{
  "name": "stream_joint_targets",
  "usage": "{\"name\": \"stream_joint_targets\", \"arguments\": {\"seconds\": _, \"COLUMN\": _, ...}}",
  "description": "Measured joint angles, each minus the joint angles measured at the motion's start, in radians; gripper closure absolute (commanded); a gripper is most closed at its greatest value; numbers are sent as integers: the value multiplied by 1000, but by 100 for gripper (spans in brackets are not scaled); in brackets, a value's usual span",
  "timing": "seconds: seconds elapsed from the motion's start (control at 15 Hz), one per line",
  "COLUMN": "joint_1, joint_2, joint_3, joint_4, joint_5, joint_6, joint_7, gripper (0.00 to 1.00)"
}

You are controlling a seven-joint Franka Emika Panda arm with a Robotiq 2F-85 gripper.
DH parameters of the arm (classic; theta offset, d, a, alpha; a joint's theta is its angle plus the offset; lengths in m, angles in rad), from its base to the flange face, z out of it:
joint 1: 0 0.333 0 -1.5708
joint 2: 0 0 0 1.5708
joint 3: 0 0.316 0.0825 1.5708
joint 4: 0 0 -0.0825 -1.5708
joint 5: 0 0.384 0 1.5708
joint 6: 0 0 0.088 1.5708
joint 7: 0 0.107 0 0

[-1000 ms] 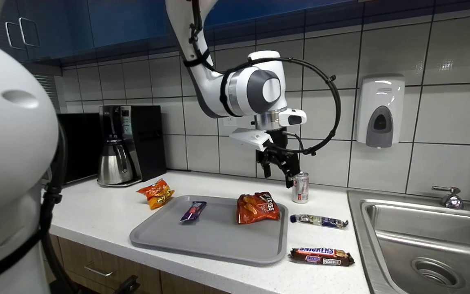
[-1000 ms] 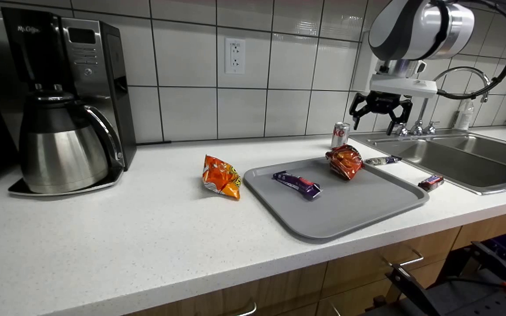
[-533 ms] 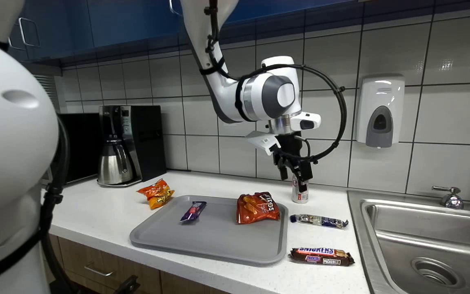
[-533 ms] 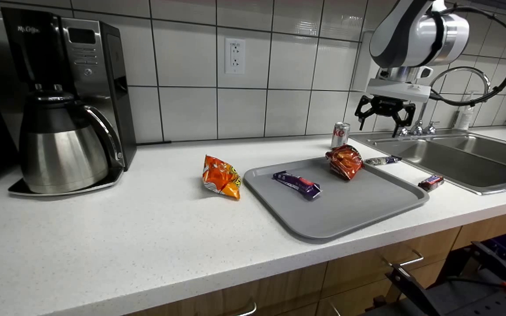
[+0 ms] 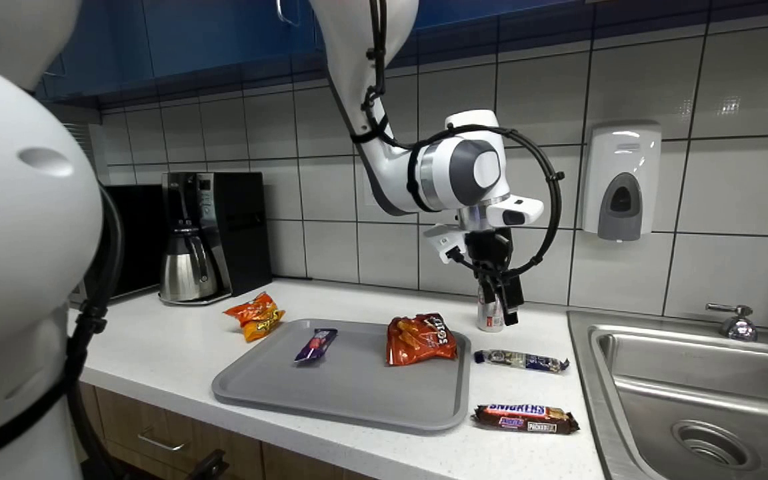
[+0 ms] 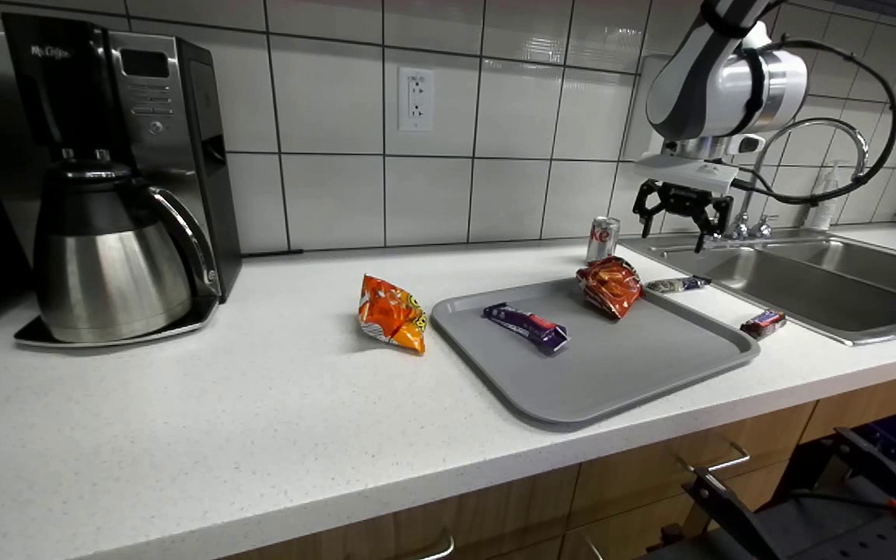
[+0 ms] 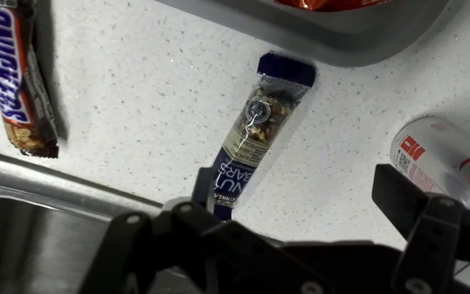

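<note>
My black gripper (image 5: 501,307) is open and empty above the counter; it also shows in an exterior view (image 6: 673,239) and in the wrist view (image 7: 296,188). A nut bar in a clear and dark blue wrapper (image 7: 255,126) lies on the counter below; its lower end is partly behind one finger in the wrist view. It also shows in both exterior views (image 5: 521,361) (image 6: 677,285). A silver can (image 6: 602,239) stands beside the tray, partly hidden behind the gripper in an exterior view (image 5: 489,321). In the wrist view the can (image 7: 443,157) appears beside the other finger.
A grey tray (image 5: 337,393) holds a red chip bag (image 5: 421,340) and a purple bar (image 5: 317,345). A Snickers bar (image 5: 525,419) lies near the sink rim (image 5: 587,380). An orange bag (image 6: 392,313) and a coffee maker (image 6: 176,155) stand beyond the tray. A soap dispenser (image 5: 623,180) hangs on the wall.
The arm has moved toward the sink side and down, bringing the open gripper lower and in front of the can in an exterior view. The objects on the counter have not moved.
</note>
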Motion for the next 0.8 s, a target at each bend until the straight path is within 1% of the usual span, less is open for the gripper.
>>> {"name": "stream_joint_targets", "arguments": {"seconds": 0.27, "joint_1": 4, "joint_2": 52, "joint_3": -2, "joint_4": 57, "joint_5": 14, "joint_6": -44, "joint_7": 80, "gripper": 0}}
{"name": "stream_joint_targets", "arguments": {"seconds": 0.6, "joint_1": 4, "joint_2": 103, "joint_3": -2, "joint_4": 125, "joint_5": 69, "joint_6": -102, "joint_7": 118, "gripper": 0}}
{"name": "stream_joint_targets", "arguments": {"seconds": 0.8, "joint_1": -2, "joint_2": 134, "joint_3": -2, "joint_4": 159, "joint_5": 85, "joint_6": -113, "joint_7": 145, "gripper": 0}}
